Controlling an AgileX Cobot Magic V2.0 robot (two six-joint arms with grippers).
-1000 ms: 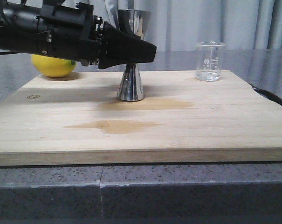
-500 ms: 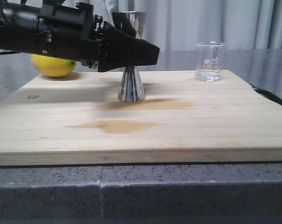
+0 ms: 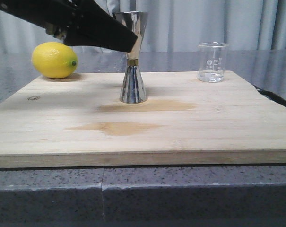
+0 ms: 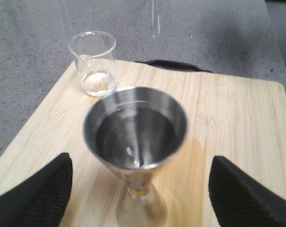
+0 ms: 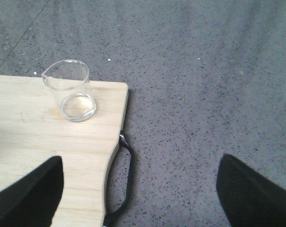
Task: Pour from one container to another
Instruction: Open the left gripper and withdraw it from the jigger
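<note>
Setting: grey curtains hang behind a dark speckled counter; on it we find a pale wooden cutting board with a black handle at its right edge.
Board surface: we note two tan stains, one beside the jigger's foot, one nearer the front edge.
Jigger: upright near the middle of the board, steel, hourglass shape, gold band at the waist. In the left wrist view its upper cup faces the camera, and we see liquid inside.
Beaker: upright at the far right corner of the board, well apart from the jigger, clear glass with white markings; whether any liquid sits in its base we cannot tell.
Lemon: at the far left edge of the board.
Left end effector: jaws spread wide, one finger to each side of the jigger, neither touching it; in the front view it sits raised and tilted at the height of the upper cup.
Right end effector: jaws spread wide, holding nothing, above the board's right edge, with the beaker ahead of it.
</note>
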